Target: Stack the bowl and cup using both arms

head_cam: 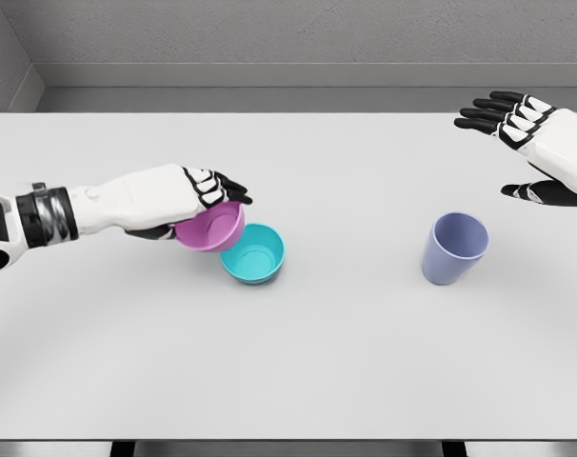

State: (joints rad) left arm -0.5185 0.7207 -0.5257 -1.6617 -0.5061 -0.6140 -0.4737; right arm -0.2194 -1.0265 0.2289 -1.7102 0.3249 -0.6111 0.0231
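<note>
The right arm is cut off by the picture's right edge, so only the right hand (531, 143) and a little of the wrist show; the left arm is cut at the left edge past its banded black and silver cuff. The thumb of the left hand (189, 202) is mostly hidden under the palm and behind the bowl it grips. The counter (298, 371) is a plain, pale grey-white slab filling most of the view, its near edge visible along the bottom. Behind it runs a grey floor strip and a rough grey wall, with a corner at the upper left. The left hand holds a pink bowl (212, 227) by its rim, fingers over the top edge, the bowl's opening facing up. It sits just above and overlapping the left rim of a teal bowl (254, 254), which rests upright on the counter left of centre. Whether the two bowls touch cannot be told. A lavender cup (453, 248) stands on the counter well to the right, leaning slightly. The right hand hovers above the far right of the counter, fingers spread wide, holding nothing.
</note>
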